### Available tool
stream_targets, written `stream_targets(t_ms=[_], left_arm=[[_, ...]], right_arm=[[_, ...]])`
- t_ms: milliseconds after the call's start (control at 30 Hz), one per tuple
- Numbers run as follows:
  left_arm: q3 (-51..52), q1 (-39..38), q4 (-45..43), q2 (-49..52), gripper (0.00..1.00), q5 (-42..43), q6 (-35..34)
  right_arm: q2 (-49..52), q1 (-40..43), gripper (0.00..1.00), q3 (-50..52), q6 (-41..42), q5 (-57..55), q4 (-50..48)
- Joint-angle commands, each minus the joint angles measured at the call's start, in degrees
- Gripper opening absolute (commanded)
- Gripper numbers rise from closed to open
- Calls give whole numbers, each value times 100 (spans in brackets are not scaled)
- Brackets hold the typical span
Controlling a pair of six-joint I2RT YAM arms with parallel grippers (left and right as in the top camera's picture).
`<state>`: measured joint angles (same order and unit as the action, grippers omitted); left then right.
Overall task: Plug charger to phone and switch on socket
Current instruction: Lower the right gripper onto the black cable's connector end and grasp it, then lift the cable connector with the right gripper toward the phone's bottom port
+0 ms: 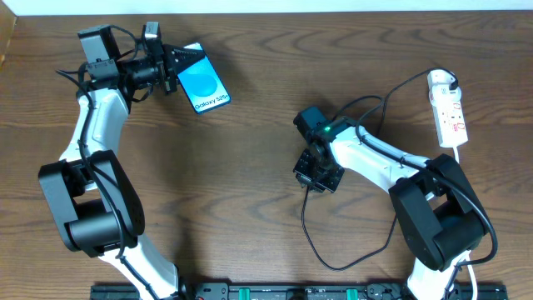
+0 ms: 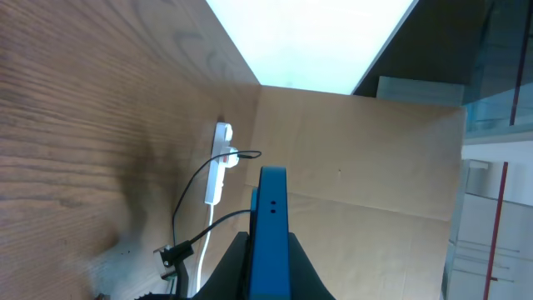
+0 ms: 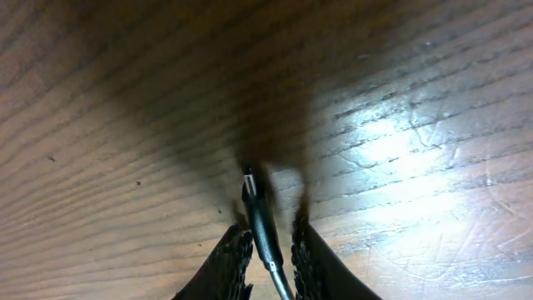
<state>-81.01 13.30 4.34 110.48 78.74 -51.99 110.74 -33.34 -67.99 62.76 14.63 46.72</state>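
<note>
A white power strip point(image 1: 448, 107) lies flat on the wooden tabletop point(image 1: 250, 167), and everything else sits to its left. The charger cable point(image 1: 304, 218) has its white plug seated in the far end of the strip. From there the black cable runs leftward and toward the robot, then sags in a wide loop on the wood. The right end effector point(image 1: 316, 171) hangs low over the tabletop, near the strip on its left. In the wrist view the cable's small plug tip point(image 3: 250, 185) pokes out between the fingers point(image 3: 236, 260), just above the wood. The fingers stand close on either side of the cable, but I cannot tell whether they are pinching it. The phone point(image 1: 202, 82) is well apart from the strip, far across the tabletop to the left. It is raised and tilted, with its blue screen facing up. The left end effector point(image 1: 172, 68) is closed on the phone, clamping its edge, which shows as a thin blue slab in the left wrist view.
</note>
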Motion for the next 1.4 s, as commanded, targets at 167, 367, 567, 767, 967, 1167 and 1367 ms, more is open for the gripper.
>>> stream_targets(t_ms=[167, 367, 567, 767, 967, 1167, 1367], left_arm=[[7, 9, -9, -149, 7, 177, 96], [7, 9, -9, -149, 7, 177, 96], [7, 9, -9, -149, 7, 177, 96], [7, 9, -9, -149, 7, 177, 94], [7, 9, -15, -149, 7, 17, 96], [7, 9, -55, -149, 7, 13, 96], [7, 7, -409, -151, 7, 262, 120]], right_arm=[[264, 79, 15, 55, 17, -358, 81], [264, 79, 6, 55, 17, -358, 46], [262, 269, 1, 48, -129, -319, -210], [262, 883, 1, -35, -1878, 1488, -1438], [262, 1272, 1, -35, -3738, 4774, -4153], [262, 1266, 1, -35, -3733, 6367, -6262], [262, 1257, 1, -35, -3687, 7018, -7055]])
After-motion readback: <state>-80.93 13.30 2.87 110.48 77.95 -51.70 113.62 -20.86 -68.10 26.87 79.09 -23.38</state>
